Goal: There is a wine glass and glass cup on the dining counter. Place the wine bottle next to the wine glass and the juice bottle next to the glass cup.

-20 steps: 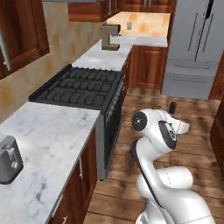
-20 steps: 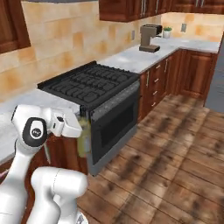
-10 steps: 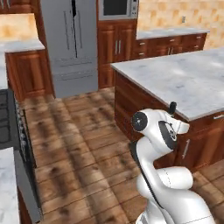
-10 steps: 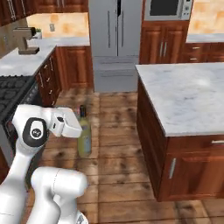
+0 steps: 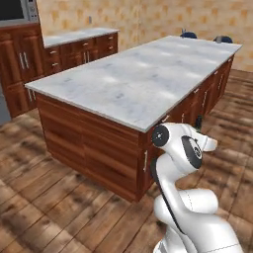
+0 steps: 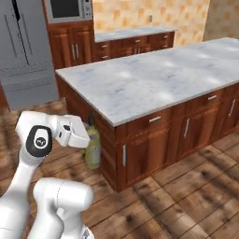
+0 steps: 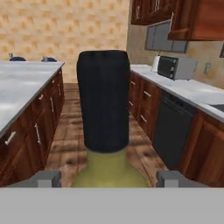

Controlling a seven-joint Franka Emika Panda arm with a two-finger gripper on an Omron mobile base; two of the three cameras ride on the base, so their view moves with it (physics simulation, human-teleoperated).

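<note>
The base has swung on round, so both base views now face the dining counter (image 5: 133,84) instead of the stove and fridge. The gripper (image 7: 105,177) stays clamped on the wine bottle (image 7: 103,118), upright between its fingertips (image 7: 43,178), held low beside the counter's cabinets. The wine bottle (image 6: 92,147) bears no readable label.

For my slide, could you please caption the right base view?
Gripper carrying the olive wine bottle low beside the marble dining counter.
</note>
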